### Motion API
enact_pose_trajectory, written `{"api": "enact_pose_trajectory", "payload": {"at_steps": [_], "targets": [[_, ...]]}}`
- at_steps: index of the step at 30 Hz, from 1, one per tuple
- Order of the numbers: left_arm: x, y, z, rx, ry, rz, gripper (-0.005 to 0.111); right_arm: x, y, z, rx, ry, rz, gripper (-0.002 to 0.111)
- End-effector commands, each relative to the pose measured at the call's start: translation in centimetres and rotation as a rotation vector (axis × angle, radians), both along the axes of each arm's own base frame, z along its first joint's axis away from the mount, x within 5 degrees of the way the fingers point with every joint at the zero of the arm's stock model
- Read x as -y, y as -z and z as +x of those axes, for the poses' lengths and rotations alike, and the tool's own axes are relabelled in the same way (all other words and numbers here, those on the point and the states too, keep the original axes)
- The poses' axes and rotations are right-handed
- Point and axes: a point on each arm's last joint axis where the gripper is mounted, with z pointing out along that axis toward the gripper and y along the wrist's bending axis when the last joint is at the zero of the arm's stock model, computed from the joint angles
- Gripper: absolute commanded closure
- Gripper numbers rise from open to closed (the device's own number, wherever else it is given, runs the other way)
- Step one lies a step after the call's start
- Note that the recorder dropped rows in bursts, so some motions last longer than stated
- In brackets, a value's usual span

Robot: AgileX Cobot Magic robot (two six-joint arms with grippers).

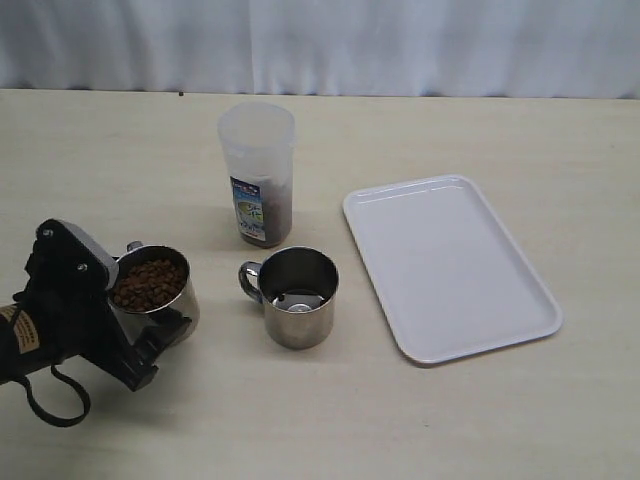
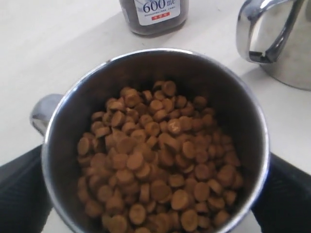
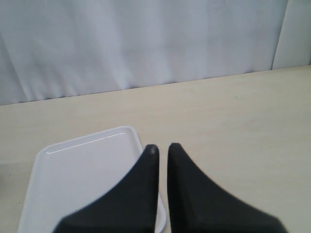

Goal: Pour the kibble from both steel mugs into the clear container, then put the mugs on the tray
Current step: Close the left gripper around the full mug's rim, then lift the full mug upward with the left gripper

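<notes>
One steel mug [image 1: 186, 306] at the table's left is full of brown kibble [image 1: 148, 283]. My left gripper [image 1: 150, 302] is part open around this mug, with a black finger on each side of it; the kibble [image 2: 155, 160] fills the left wrist view. The second steel mug [image 1: 300, 300] stands upright and empty at the centre, handle to the left, and its handle [image 2: 262, 34] shows from the left wrist. Behind them the clear container [image 1: 258, 175] holds some dark kibble low down. The white tray [image 1: 445, 265] lies empty to the right. My right gripper [image 3: 163, 148] hovers shut in front of the tray, holding nothing.
A pale wooden table [image 1: 480, 420] carries everything, with a white curtain [image 1: 400, 40] along its far edge. The container's label [image 2: 155, 8] reads 600 ml. The right arm is outside the exterior view.
</notes>
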Motion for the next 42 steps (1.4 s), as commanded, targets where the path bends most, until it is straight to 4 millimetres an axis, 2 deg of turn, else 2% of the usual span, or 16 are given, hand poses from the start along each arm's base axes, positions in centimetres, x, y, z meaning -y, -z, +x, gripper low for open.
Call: {"api": "enact_pose_trajectory", "payload": {"at_steps": [1,7,13,15,16,19,22,29,36,42], "targets": [[0.3,0.5,0.4,0.05,0.022,-0.026,0.031,0.0,0.0,0.0,0.003,-0.003,-0.012,0.103],[0.6,1.6,1.0,0.07,0.043,-0.04,0.031,0.0,0.0,0.0,0.003,-0.003,-0.012,0.103],[1.0,1.5,1.2,0.075,0.069,-0.06,0.033,0.0,0.0,0.0,0.003,-0.003,-0.012,0.103],[1.0,1.5,1.2,0.075,0.07,-0.06,0.045,0.0,0.0,0.0,0.003,-0.003,-0.012,0.103],[0.9,1.5,1.3,0.074,0.058,-0.058,0.062,0.0,0.0,0.0,0.003,-0.003,-0.012,0.103],[0.4,1.5,1.6,0.072,-0.013,-0.051,0.089,0.0,0.0,0.0,0.003,-0.003,-0.012,0.103],[0.4,1.6,1.6,0.064,-0.018,-0.045,0.107,0.0,0.0,0.0,0.003,-0.003,-0.012,0.103],[0.4,1.0,1.6,0.087,-0.017,-0.048,0.107,0.0,0.0,0.0,0.003,-0.003,-0.012,0.103],[0.2,-2.4,1.0,0.208,-0.02,-0.087,0.107,0.0,0.0,0.0,0.003,-0.003,-0.012,0.103],[-0.1,-5.2,-0.1,0.244,-0.083,-0.22,0.107,0.0,0.0,0.0,0.003,-0.003,-0.012,0.103]]}}
